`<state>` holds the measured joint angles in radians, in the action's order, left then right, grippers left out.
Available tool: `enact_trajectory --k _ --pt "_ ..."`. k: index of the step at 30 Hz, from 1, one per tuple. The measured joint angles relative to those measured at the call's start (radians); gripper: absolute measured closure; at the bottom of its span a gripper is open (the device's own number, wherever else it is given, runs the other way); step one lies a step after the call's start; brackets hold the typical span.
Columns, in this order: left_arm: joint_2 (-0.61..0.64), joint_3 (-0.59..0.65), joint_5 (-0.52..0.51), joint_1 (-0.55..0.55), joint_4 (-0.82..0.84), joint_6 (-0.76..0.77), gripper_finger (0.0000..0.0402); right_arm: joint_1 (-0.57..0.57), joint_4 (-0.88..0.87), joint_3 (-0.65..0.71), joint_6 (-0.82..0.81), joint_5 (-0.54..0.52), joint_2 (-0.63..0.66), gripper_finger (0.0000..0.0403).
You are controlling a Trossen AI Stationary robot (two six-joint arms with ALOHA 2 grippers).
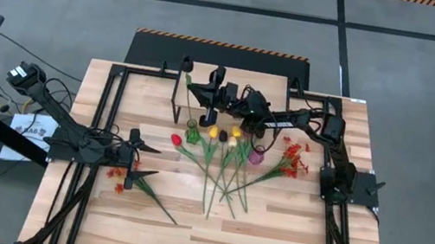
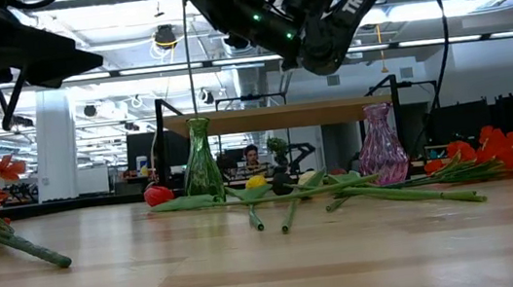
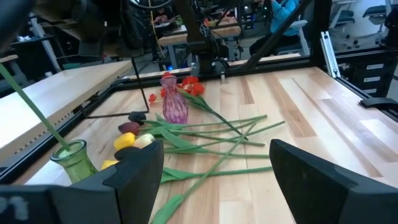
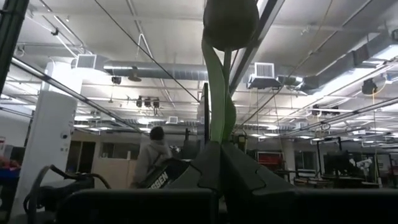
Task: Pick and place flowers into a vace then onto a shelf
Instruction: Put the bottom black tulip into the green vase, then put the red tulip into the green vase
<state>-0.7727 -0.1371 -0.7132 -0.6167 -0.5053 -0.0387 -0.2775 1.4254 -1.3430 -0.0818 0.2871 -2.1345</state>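
Observation:
My right gripper [image 1: 203, 93] reaches over the table's far middle, in front of the shelf [image 1: 246, 81], and is shut on a dark tulip [image 4: 230, 22]. The tulip's long stem [image 2: 191, 63] runs down into the green glass vase [image 2: 201, 165]. A purple vase [image 2: 380, 143] stands to its right. Several tulips, red, yellow, cream and dark [image 1: 217, 153], lie on the table with their stems toward the near edge. My left gripper [image 3: 214, 180] hangs open at the table's left, beside a red-orange spray [image 1: 123, 175] that lies flat. My right gripper pinches the dark tulip's green stem [image 4: 217, 134] between its two fingers, some way below the flower head. The fingers come from the table's right, slanting upward. The stem stands nearly upright, head up, and its lower end [image 3: 59, 143] sits inside the green vase.
A second red spray [image 1: 292, 160] lies at the right, by my right arm. The shelf's black legs [image 1: 174, 98] stand close behind the green vase. The table's near edge is bare wood. A person shows in the room beyond.

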Motion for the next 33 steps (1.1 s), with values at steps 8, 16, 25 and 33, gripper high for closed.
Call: enact_trajectory --k 8,16,25,33 --pt "0.0 0.0 0.0 0.0 0.0 0.001 0.0118 0.001 -0.037 0.0 0.002 0.0 0.0 0.0403" --pt "0.0 0.0 0.0 0.0 0.003 0.023 0.0118 0.016 -0.037 0.0 0.002 0.0 0.0 0.0375" --pt "0.0 0.0 0.0 0.0 0.027 0.078 0.0118 0.04 -0.141 0.008 -0.007 0.002 0.016 0.0277" --pt "0.0 0.0 0.0 0.0 0.024 0.088 0.0118 0.038 -0.178 0.008 -0.077 0.062 0.035 0.0235"
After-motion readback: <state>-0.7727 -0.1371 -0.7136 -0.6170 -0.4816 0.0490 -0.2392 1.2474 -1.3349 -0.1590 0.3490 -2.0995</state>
